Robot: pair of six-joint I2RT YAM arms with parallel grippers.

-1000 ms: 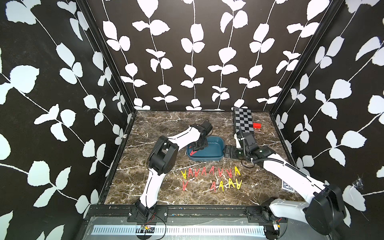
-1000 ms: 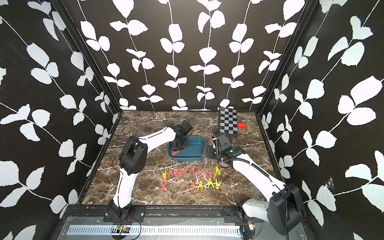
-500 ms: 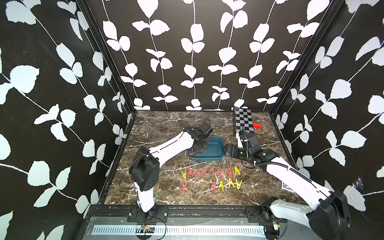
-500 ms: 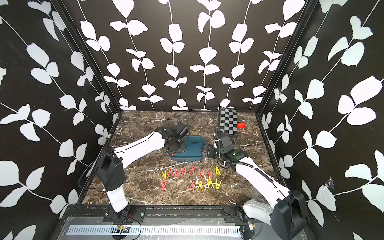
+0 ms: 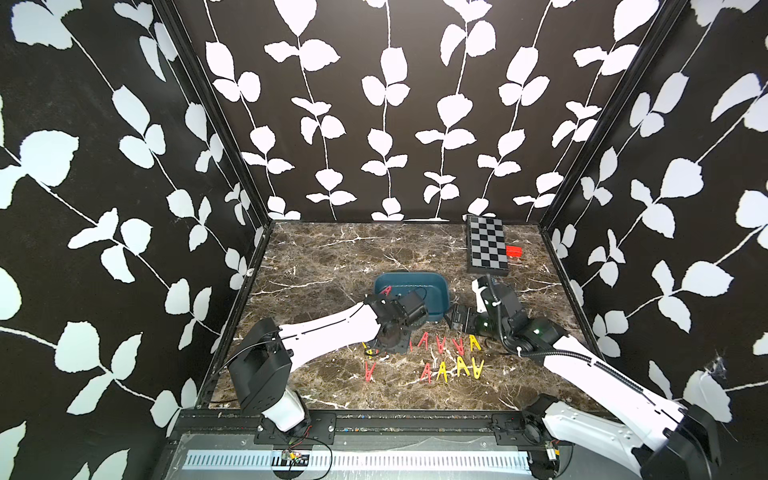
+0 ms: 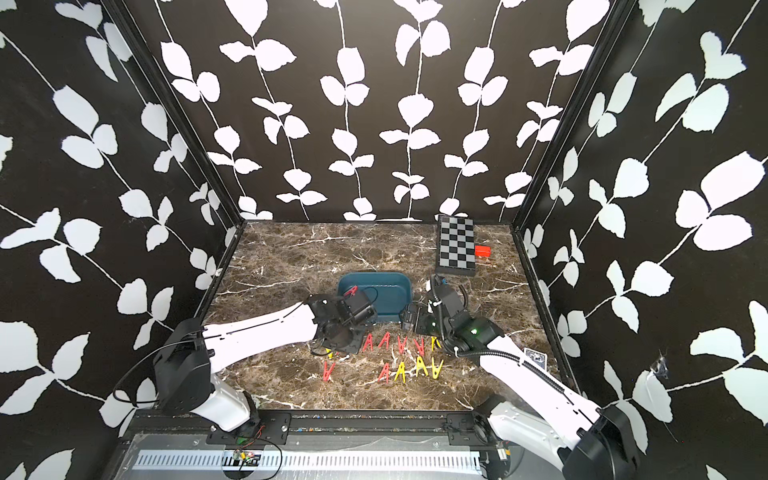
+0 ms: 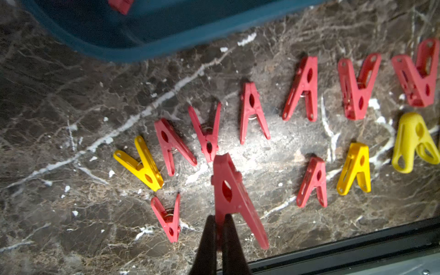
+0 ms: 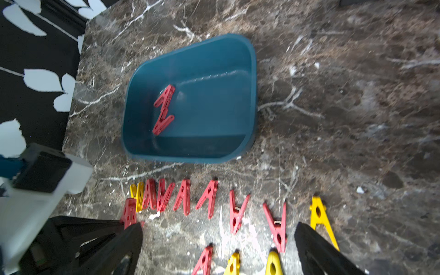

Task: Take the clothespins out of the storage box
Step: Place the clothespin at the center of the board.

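Observation:
The teal storage box [image 5: 430, 291] stands mid-table and holds two red clothespins [image 8: 164, 109] that lie end to end near one wall. My left gripper [image 7: 220, 220] is shut on one leg of a red clothespin [image 7: 232, 190], held just above the table in front of the box's near-left corner. Below it, several red and yellow clothespins [image 5: 440, 345] lie in two rows on the marble. My right gripper [image 8: 219, 228] stands wide open over the right end of those rows, with nothing between its fingers. In a top view it [image 5: 457, 320] sits by the box's near-right corner.
A black-and-grey checkerboard box [image 5: 487, 247] lies at the back right with a small red block [image 5: 515, 251] beside it. A small card [image 6: 534, 357] lies near the right wall. The black front rail [image 7: 357, 245] runs close in front of the rows of pegs.
My left arm has drawn back out of the storage box, toward the front, carrying the red clothespin to the rows on the table. The right gripper has stayed open and barely moved.

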